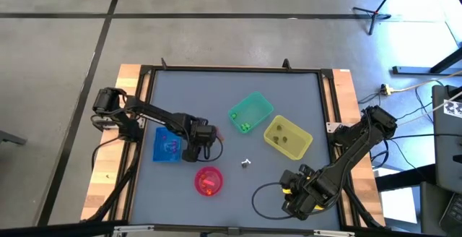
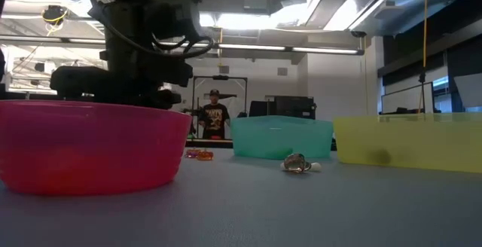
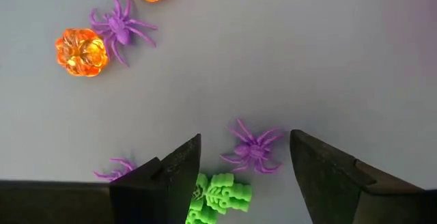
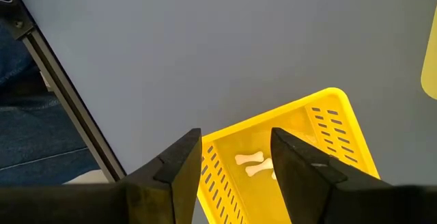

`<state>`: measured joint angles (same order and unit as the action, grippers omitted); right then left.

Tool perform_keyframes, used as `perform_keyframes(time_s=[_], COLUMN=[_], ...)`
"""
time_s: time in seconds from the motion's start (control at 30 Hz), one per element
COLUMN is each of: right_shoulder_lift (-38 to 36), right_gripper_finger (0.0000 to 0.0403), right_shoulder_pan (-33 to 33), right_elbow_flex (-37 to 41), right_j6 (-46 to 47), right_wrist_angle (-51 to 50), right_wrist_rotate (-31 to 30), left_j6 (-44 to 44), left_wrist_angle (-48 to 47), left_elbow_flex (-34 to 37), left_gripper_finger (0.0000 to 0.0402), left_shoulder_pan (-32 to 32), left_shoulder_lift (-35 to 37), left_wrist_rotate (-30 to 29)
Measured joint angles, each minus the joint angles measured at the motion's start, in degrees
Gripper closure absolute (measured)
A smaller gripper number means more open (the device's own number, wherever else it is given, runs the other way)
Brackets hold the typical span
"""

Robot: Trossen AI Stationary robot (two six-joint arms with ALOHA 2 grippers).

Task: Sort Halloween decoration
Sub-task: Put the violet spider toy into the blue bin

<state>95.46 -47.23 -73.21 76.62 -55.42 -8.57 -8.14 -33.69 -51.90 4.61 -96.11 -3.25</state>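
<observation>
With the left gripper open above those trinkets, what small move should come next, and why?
Probably lower the left gripper straight down and close on the purple spider. Its fingers are open, the spider lies on the table between them, and nothing is held. The green skeleton piece lies close by, so a centred descent seems safest.

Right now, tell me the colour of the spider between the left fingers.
Purple spider, clearest in left wrist view.

Lower centre of the left wrist frame: a purple spider (image 3: pixel 253 150) lies flat beside a green skeleton (image 3: pixel 220 195). Upper left: two orange pumpkins (image 3: pixel 81 51), another purple spider.
</observation>
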Motion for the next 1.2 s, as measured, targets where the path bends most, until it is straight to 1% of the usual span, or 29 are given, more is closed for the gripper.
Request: perform_keyframes(time_s=[0.17,0.43,0.57,0.8,1.2], right_shoulder_lift=[0.0,0.0,0.0,0.0,0.0], right_gripper_finger=[0.0230,0.0230,0.0230,0.0230,0.0230], right_shoulder_pan=[0.0,0.0,0.0,0.0,0.0], right_elbow_flex=[0.0,0.0,0.0,0.0,0.0], right_j6=[0.0,0.0,0.0,0.0,0.0], right_wrist_angle=[0.0,0.0,0.0,0.0,0.0], right_wrist_rotate=[0.0,0.0,0.0,0.0,0.0], left_j6=[0.0,0.5,0.6,1.3,2.0], left_wrist_angle=[-0.1,-0.8,-1.3,-1.5,-1.6], left_elbow_flex=[0.0,0.0,0.0,0.0,0.0], left_gripper_finger=[0.0207,0.0230,0.0249,0.0283,0.0309], left_shoulder_pan=[-1.1,-1.7,-1.7,-1.7,-1.8], left_shoulder_lift=[-0.9,-1.3,-1.3,-1.4,-1.4], left_wrist_rotate=[1.7,2.2,2.2,4.2,4.5])
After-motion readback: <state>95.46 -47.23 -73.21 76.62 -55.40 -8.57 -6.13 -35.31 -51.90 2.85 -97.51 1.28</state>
